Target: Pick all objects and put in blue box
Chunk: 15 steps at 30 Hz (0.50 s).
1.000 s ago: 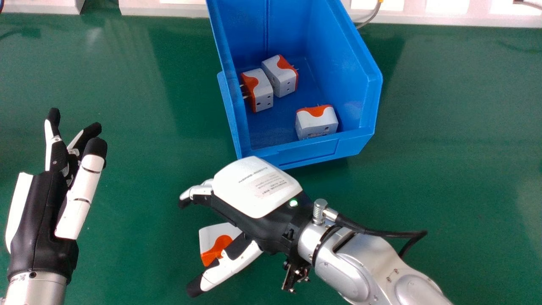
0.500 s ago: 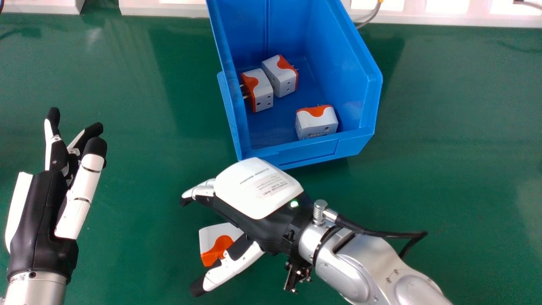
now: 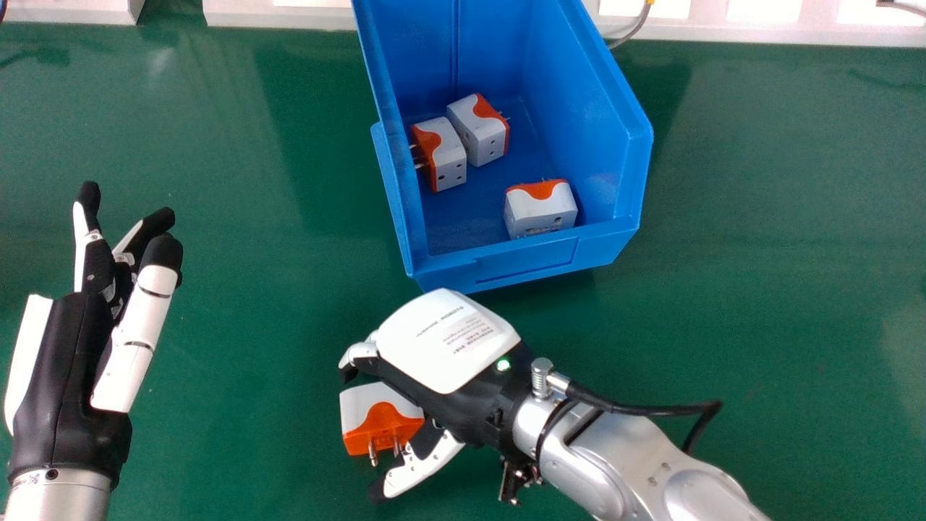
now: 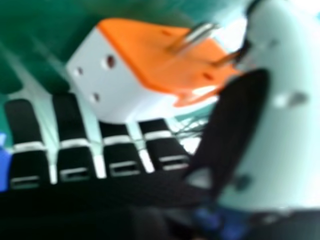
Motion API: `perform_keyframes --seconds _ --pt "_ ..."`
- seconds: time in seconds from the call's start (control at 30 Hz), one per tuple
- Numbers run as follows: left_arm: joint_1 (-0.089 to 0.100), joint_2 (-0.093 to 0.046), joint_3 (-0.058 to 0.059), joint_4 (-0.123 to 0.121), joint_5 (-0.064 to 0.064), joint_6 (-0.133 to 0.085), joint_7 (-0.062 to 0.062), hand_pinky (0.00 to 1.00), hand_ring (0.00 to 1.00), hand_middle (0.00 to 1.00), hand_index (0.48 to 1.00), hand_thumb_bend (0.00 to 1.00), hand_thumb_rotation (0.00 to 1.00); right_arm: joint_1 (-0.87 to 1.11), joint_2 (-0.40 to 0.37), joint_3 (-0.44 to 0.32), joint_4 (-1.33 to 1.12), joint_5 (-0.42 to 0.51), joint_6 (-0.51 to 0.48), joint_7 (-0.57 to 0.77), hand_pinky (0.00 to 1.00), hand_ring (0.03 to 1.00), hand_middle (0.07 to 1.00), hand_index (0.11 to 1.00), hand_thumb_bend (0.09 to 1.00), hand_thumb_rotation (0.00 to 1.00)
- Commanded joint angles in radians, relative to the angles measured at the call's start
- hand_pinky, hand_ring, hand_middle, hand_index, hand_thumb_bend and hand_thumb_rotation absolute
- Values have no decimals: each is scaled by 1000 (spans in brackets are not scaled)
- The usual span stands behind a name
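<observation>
My right hand is open over the table in the head view, its thumb and fingers on either side of a white and orange plug adapter whose prongs point toward the near edge. In the right hand view the adapter lies between the fingers and thumb of my right hand, not gripped. Three similar adapters rest in the blue box: one at the left wall, one beside it, one near the front. My left hand is open at the left.
The green table extends around the box. A pale ledge runs along the far edge, with a grey cable behind the box. A black cable loops from my right wrist.
My right hand has shifted right and toward the near edge, its fingers and thumb farther apart. More of the adapter on the table shows, including its prongs.
</observation>
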Motion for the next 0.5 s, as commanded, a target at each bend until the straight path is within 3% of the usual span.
perform_keyframes --seconds 0.0,0.13,0.23,0.37,0.47 --pt "3 -4 2 -33 -13 2 2 847 904 905 895 580 826 -28 23 12 54 -21 6 -55 426 498 571 583 620 299" --pt "0 -5 -3 -35 -6 2 1 853 910 911 895 576 837 -59 56 -1 121 39 6 -17 288 383 469 467 418 246" --pt "-8 -6 -3 -28 -11 0 1 841 903 905 892 570 832 -80 48 -4 145 66 -23 -11 223 327 430 480 477 155" --pt "-15 -5 -2 -26 -12 6 1 824 894 897 883 594 819 -88 39 -3 151 73 -17 -1 209 316 426 482 483 145" --pt "-19 -1 -1 -18 -17 3 -6 824 897 899 883 595 816 -81 39 -9 146 89 -2 8 187 287 397 482 482 144"
